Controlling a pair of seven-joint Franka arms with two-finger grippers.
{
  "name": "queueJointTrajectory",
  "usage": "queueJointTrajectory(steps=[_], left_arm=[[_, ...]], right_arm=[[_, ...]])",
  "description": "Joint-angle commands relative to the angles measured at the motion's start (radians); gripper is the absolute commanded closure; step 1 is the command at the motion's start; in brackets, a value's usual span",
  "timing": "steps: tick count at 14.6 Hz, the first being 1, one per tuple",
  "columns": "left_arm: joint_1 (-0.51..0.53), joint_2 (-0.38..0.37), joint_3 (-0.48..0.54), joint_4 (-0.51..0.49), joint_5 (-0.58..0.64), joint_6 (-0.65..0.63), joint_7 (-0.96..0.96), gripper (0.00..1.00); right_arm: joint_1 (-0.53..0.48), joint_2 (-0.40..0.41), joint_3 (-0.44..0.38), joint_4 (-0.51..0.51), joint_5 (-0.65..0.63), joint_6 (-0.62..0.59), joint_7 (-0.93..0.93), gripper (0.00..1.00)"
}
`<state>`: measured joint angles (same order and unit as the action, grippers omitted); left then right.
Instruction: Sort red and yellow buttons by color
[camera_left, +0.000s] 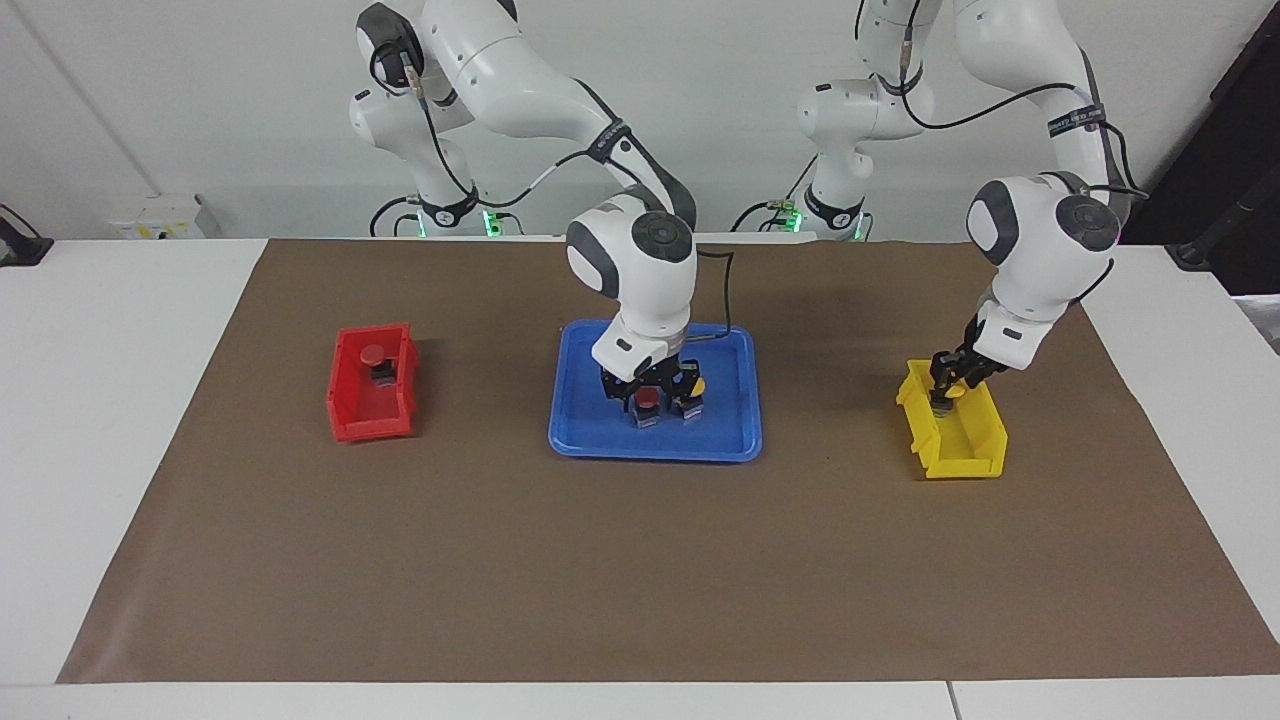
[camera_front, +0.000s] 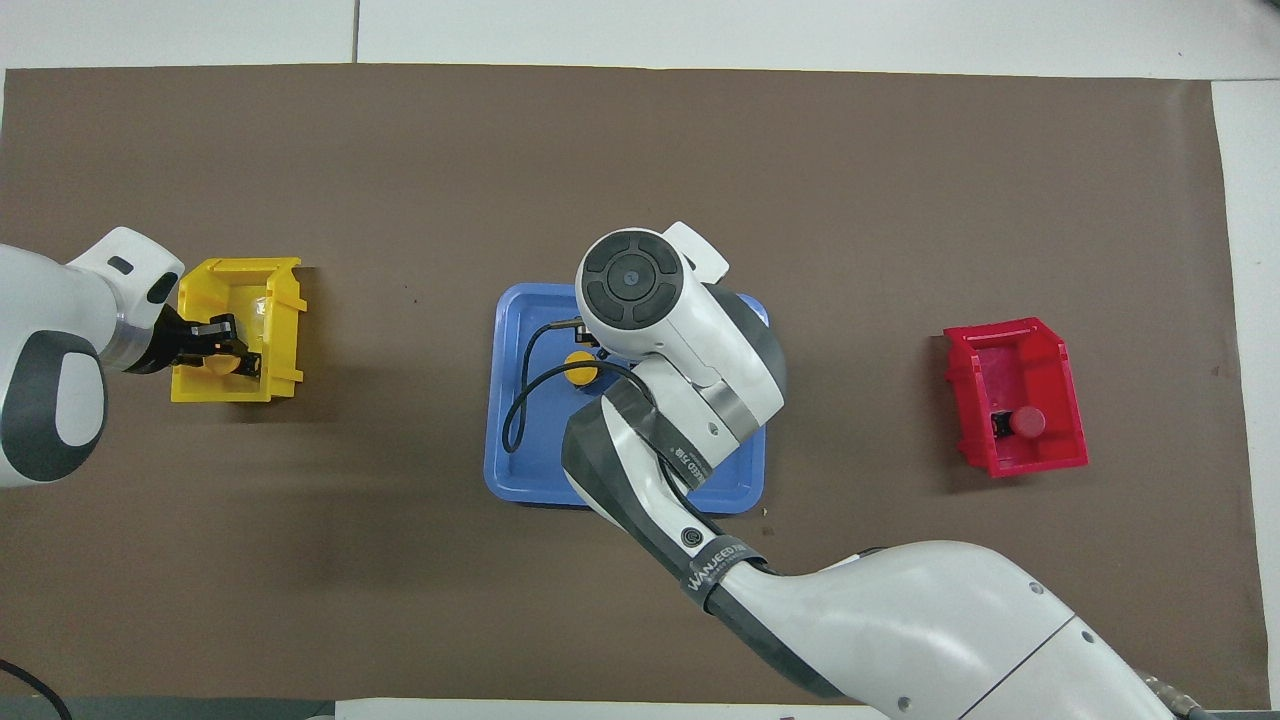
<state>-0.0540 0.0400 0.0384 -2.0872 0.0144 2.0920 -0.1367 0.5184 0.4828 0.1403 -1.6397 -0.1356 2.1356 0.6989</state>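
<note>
— Brown paper covers the table (camera_left: 640, 560). Where are the arms?
— Right gripper (camera_left: 648, 398) reaches down over the red button (camera_left: 648, 402) in the blue tray (camera_left: 600, 440); I can't tell its grip. Left gripper (camera_left: 948, 388) dips into the yellow bin (camera_left: 965, 450) at a yellow button (camera_front: 222, 362); same there.

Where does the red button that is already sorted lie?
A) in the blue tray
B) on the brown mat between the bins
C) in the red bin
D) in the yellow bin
C: one red button sits inside the red bin toward the right arm's end of the table, while another red button is on the blue tray under the right pincer.
</note>
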Motion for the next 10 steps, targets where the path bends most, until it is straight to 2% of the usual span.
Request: queueJointTrajectory(steps=[1,2,3,6,7,10], left_arm=[[-0.013,-0.002,0.011,0.139,0.012,-0.2,0.073,0.0],[-0.012,-0.006,0.012,0.192,0.012,-0.281,0.15,0.0],[-0.012,-0.015,0.014,0.243,0.01,-0.358,0.192,0.0],[-0.013,-0.028,0.009,0.442,0.012,-0.594,0.236,0.0],[-0.013,-0.037,0.008,0.487,0.012,-0.653,0.273,0.0],[-0.013,-0.052,0.005,0.558,0.033,-0.753,0.312,0.0]], right_arm=[[-0.001,-0.043,0.007,-0.063,0.002,0.029,0.028,0.34],[0.0,-0.044,0.008,-0.064,0.002,0.027,0.03,0.36],[0.0,-0.044,0.007,-0.071,0.002,0.03,0.028,0.42],[-0.012,-0.044,0.007,-0.068,0.002,0.032,0.024,0.75],[-0.017,-0.044,0.007,-0.057,0.004,0.023,0.024,0.8],[-0.088,-0.105,0.007,-0.032,0.007,-0.003,0.005,0.81]])
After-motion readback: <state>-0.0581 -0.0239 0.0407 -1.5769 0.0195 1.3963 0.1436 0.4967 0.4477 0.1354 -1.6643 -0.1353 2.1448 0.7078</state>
